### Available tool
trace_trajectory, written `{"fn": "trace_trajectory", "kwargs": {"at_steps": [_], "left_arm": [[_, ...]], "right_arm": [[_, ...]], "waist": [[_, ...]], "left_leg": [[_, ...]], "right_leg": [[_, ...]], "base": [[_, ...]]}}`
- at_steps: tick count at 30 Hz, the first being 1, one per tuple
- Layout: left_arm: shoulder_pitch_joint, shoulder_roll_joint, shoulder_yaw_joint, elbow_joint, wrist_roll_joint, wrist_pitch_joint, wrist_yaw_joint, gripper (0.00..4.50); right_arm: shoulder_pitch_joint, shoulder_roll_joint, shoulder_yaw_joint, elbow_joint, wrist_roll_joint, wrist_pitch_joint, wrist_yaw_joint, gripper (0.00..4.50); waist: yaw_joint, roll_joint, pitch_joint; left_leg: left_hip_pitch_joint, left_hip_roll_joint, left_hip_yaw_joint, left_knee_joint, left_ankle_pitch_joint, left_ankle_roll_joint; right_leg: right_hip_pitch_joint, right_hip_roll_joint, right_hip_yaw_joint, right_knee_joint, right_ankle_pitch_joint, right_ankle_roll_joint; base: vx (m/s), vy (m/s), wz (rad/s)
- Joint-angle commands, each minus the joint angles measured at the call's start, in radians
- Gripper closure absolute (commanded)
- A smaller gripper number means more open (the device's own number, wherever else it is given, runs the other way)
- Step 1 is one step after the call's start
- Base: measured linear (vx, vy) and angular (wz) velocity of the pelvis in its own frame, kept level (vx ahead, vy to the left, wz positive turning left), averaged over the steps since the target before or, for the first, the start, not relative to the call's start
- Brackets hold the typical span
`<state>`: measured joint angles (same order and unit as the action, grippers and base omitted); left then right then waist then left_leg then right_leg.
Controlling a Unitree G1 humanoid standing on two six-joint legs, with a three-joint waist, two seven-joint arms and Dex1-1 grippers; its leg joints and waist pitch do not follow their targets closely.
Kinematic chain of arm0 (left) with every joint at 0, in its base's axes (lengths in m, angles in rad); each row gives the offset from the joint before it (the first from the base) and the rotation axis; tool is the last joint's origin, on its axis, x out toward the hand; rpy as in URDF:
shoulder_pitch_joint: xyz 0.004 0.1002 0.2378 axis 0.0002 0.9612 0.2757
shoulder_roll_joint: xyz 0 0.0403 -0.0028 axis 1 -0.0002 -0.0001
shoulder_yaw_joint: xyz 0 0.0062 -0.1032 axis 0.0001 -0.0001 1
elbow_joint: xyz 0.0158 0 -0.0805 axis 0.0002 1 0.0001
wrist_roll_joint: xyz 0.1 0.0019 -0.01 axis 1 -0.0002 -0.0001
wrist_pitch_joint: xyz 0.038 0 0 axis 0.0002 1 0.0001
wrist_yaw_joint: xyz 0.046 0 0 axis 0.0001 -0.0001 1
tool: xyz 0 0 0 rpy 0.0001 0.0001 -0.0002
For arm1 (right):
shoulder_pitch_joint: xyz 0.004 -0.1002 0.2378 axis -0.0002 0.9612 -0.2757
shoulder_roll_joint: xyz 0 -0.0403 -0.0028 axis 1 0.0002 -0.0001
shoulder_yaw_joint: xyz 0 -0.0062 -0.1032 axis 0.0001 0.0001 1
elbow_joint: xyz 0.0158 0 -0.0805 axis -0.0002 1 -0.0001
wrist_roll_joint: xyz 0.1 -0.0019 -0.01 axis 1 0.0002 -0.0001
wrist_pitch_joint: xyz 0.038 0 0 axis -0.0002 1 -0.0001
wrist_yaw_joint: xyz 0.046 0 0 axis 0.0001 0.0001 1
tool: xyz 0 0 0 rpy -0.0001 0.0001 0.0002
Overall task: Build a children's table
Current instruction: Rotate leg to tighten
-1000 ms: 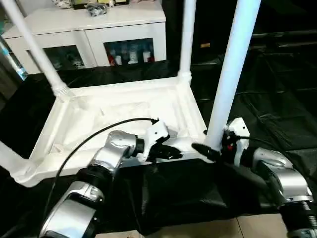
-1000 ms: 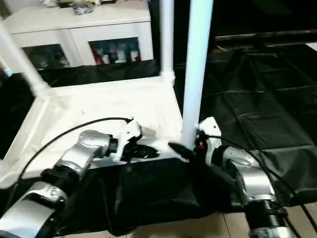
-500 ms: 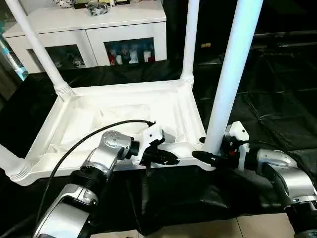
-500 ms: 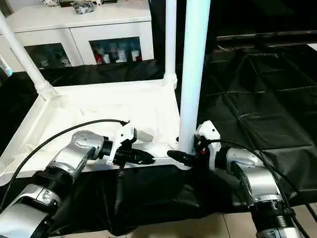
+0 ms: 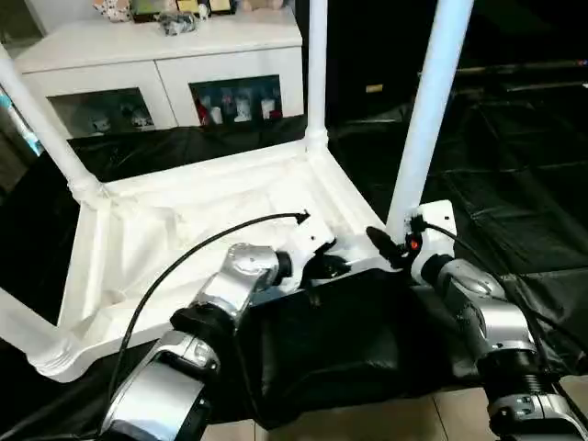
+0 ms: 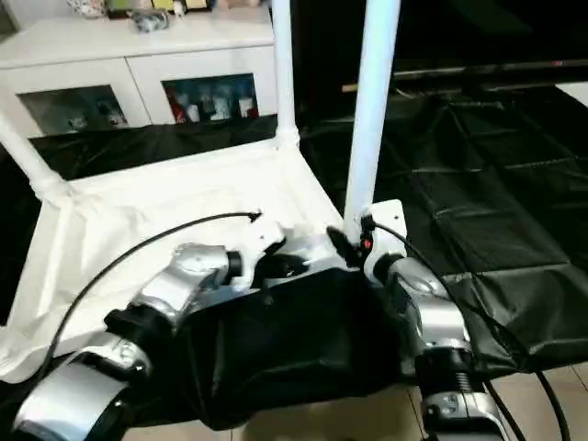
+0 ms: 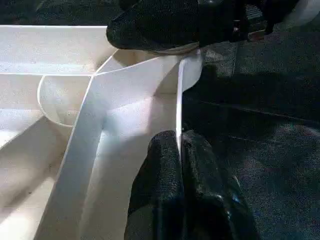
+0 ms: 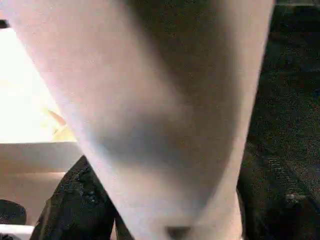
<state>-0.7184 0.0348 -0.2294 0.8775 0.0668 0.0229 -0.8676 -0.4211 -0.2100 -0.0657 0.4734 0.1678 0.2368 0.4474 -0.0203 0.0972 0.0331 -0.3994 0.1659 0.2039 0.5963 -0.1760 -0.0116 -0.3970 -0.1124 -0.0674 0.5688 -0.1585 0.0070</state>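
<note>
Pinching the near rim of the children's table (image 5: 193,216), your left gripper (image 7: 179,150) is clamped on that thin wall. The table lies upside down on the black cloth (image 5: 514,184), legs pointing up. Your right gripper (image 5: 384,246) straddles the base of the near-right leg (image 5: 427,110) at its socket; can't tell whether it's actually clamped. Judging by looks: light hollow plastic, stiff, slick. Grip legs low; rims flex.

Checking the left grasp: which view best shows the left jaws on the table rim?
Left wrist view: the left gripper jaws pinch the thin rim of the children's table, seen close up. The eye views show that gripper at the rim, the contact too small to judge.
</note>
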Motion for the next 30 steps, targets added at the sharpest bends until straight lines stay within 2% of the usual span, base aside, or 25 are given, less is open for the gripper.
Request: {"fn": "trace_trajectory", "kwargs": {"at_steps": [1,4,7,10,11,15,18,19,26,27,30], "left_arm": [[-0.031,-0.037,0.034,-0.009,-0.047,-0.058,0.001,4.50],[-0.018,-0.018,0.022,-0.025,-0.055,-0.063,-0.060,4.50],[-0.002,0.008,0.012,-0.048,-0.068,-0.060,-0.137,4.50],[0.018,0.047,-0.009,-0.081,-0.078,-0.044,-0.237,4.50],[0.023,0.057,-0.015,-0.090,-0.080,-0.039,-0.262,4.50],[0.043,0.109,-0.036,-0.133,-0.094,-0.008,-0.380,4.50],[0.049,0.139,-0.045,-0.152,-0.098,0.017,-0.451,4.50],[0.054,0.154,-0.052,-0.169,-0.103,0.039,-0.482,4.50],[0.059,0.153,-0.044,-0.179,-0.103,0.035,-0.466,4.50],[0.056,0.146,-0.041,-0.175,-0.103,0.032,-0.447,4.50],[0.042,0.124,-0.025,-0.150,-0.090,0.015,-0.365,4.50]], "right_arm": [[0.041,0.051,0.076,0.001,0.034,0.043,0.111,1.13],[0.057,0.009,0.117,-0.035,0.031,0.033,0.186,1.05],[0.080,-0.052,0.150,-0.079,0.035,0.023,0.283,1.05],[0.109,-0.116,0.155,-0.138,0.056,0.030,0.399,1.05],[0.115,-0.131,0.155,-0.151,0.060,0.031,0.426,1.05],[0.142,-0.211,0.153,-0.200,0.085,0.033,0.542,1.05],[0.149,-0.251,0.152,-0.215,0.095,0.021,0.593,1.05],[0.151,-0.261,0.147,-0.222,0.106,0.026,0.615,1.19],[0.153,-0.246,0.137,-0.235,0.130,0.049,0.627,1.62],[0.155,-0.236,0.142,-0.235,0.128,0.046,0.619,1.78],[0.159,-0.206,0.142,-0.226,0.109,0.035,0.558,1.83]], "waist": [[-0.002,-0.028,-0.057],[0.001,-0.027,-0.058],[0.004,-0.030,-0.058],[0.010,-0.028,-0.058],[0.012,-0.028,-0.057],[0.019,-0.028,-0.058],[0.029,-0.027,-0.060],[0.032,-0.026,-0.061],[0.037,-0.028,-0.059],[0.037,-0.028,-0.059],[0.036,-0.029,-0.058]], "left_leg": [[0.021,0.052,-0.034,-0.078,-0.339,0.068],[0.022,0.053,-0.033,-0.078,-0.326,0.081],[0.016,0.055,-0.033,-0.077,-0.300,0.095],[0.015,0.056,-0.032,-0.076,-0.291,0.109],[0.016,0.059,-0.030,-0.076,-0.293,0.112],[0.018,0.062,-0.029,-0.077,-0.288,0.112],[0.020,0.064,-0.028,-0.076,-0.269,0.111],[0.021,0.065,-0.027,-0.075,-0.262,0.111],[0.021,0.063,-0.026,-0.075,-0.257,0.108],[0.021,0.063,-0.026,-0.075,-0.261,0.105],[0.023,0.062,-0.027,-0.076,-0.276,0.091]], "right_leg": [[0.031,-0.042,0.024,-0.083,-0.403,-0.174],[0.032,-0.043,0.025,-0.082,-0.386,-0.181],[0.038,-0.042,0.024,-0.076,-0.348,-0.193],[0.040,-0.044,0.025,-0.074,-0.346,-0.201],[0.038,-0.042,0.024,-0.074,-0.346,-0.204],[0.038,-0.041,0.025,-0.070,-0.334,-0.214],[0.036,-0.041,0.027,-0.064,-0.300,-0.227],[0.036,-0.042,0.027,-0.061,-0.277,-0.238],[0.037,-0.042,0.027,-0.061,-0.271,-0.244],[0.037,-0.042,0.027,-0.062,-0.280,-0.242],[0.034,-0.042,0.028,-0.065,-0.313,-0.230]], "base": [[0.000,0.000,0.00],[0.000,0.000,0.00],[0.000,0.000,0.00],[0.000,0.000,0.00],[0.000,0.000,0.00],[0.000,0.000,0.00],[0.000,0.000,0.00],[0.000,0.000,0.00],[0.000,0.000,0.00],[0.000,0.000,0.00],[0.000,0.000,0.00]]}}
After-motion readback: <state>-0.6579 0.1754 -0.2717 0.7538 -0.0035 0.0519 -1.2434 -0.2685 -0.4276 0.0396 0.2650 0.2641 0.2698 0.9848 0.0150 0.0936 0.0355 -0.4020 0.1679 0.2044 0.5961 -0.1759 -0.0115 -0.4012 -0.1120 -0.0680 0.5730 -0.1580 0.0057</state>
